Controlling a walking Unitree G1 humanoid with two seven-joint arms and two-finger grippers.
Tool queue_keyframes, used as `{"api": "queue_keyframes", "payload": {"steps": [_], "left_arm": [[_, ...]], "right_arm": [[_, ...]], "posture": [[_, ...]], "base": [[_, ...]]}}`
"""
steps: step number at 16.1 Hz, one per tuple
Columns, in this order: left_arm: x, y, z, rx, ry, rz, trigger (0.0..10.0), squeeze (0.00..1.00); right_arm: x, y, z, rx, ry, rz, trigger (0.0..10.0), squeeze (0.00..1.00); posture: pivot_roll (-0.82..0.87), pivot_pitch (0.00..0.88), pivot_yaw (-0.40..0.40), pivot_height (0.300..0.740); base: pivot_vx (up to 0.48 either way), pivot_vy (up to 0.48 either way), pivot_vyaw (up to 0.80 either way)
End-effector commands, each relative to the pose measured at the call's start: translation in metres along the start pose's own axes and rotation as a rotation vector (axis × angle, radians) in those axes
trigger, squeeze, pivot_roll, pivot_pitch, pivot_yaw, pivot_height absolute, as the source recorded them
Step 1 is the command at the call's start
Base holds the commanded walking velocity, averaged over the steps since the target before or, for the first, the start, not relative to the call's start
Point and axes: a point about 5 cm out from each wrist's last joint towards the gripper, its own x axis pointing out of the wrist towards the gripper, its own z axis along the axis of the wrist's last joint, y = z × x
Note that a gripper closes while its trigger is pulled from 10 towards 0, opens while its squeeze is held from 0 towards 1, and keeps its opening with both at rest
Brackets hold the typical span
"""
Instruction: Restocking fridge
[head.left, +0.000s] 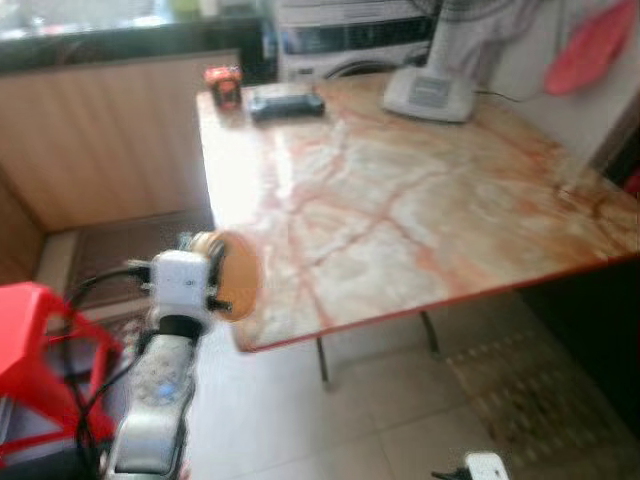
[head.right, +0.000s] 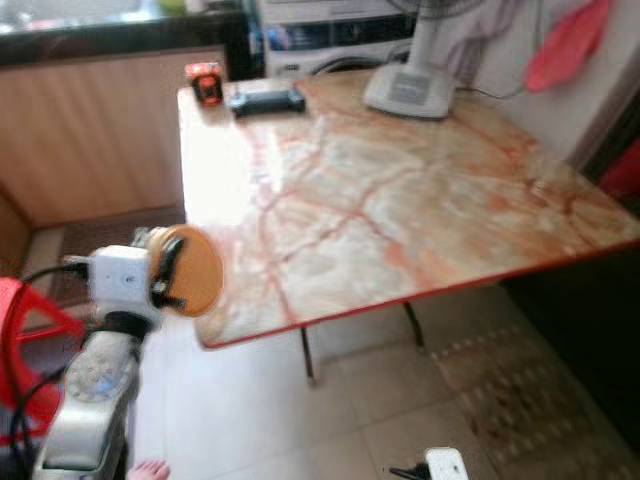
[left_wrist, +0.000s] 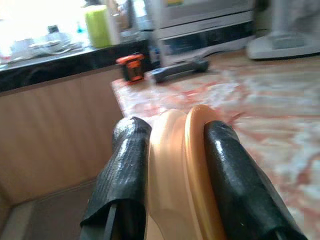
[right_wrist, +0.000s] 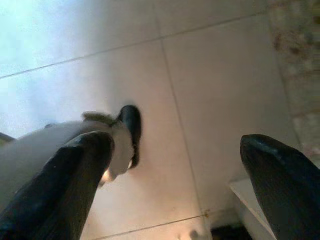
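Left gripper (left_wrist: 175, 150) is clamped on an orange lid (head.left: 235, 275) at the table (head.left: 420, 210) edge, seven o'clock corner. Right gripper (right_wrist: 175, 185) hangs released over floor. Judgement: item collected, no fridge reached; restocking remains.

A marble-patterned table (head.left: 420, 220) with a red edge carries a small orange-and-black object (head.left: 224, 86) and a dark flat device (head.left: 286, 101) at its far corner. A white fan base (head.left: 428, 93) stands nearby. A red plastic stool (head.left: 40, 350) sits on the floor.
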Motion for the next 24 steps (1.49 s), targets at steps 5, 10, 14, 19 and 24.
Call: {"api": "queue_keyframes", "payload": {"steps": [5,10,14,19,24], "left_arm": [[0.002,0.002,0.0,0.035,-0.013,-0.012,10.0,0.0],[0.003,-0.004,0.001,0.058,-0.03,-0.056,10.0,0.0],[0.005,-0.006,0.002,0.066,-0.039,-0.065,10.0,0.0],[0.007,-0.007,0.001,0.064,-0.038,-0.069,10.0,0.0],[0.007,-0.007,-0.001,0.056,-0.033,-0.062,10.0,0.0]], "right_arm": [[0.0,0.003,-0.004,-0.005,0.014,0.009,10.0,0.0],[0.0,0.004,-0.005,-0.006,0.018,0.011,10.0,0.0],[0.0,0.004,-0.006,-0.009,0.021,0.014,10.0,0.0],[0.0,0.004,-0.005,-0.008,0.02,0.015,10.0,0.0],[0.001,0.004,-0.004,-0.011,0.018,0.017,10.0,0.0]], "posture": [[0.03,0.0,0.008,0.74],[0.03,0.0,0.012,0.74],[0.02,0.0,0.011,0.74],[0.03,0.0,0.002,0.74],[0.03,0.0,0.0,0.74]], "base": [[0.0,-0.192,-0.78],[0.0,0.0,-0.77],[0.0,0.0,-0.77],[0.0,0.0,-0.76],[0.0,0.0,-0.76]]}}
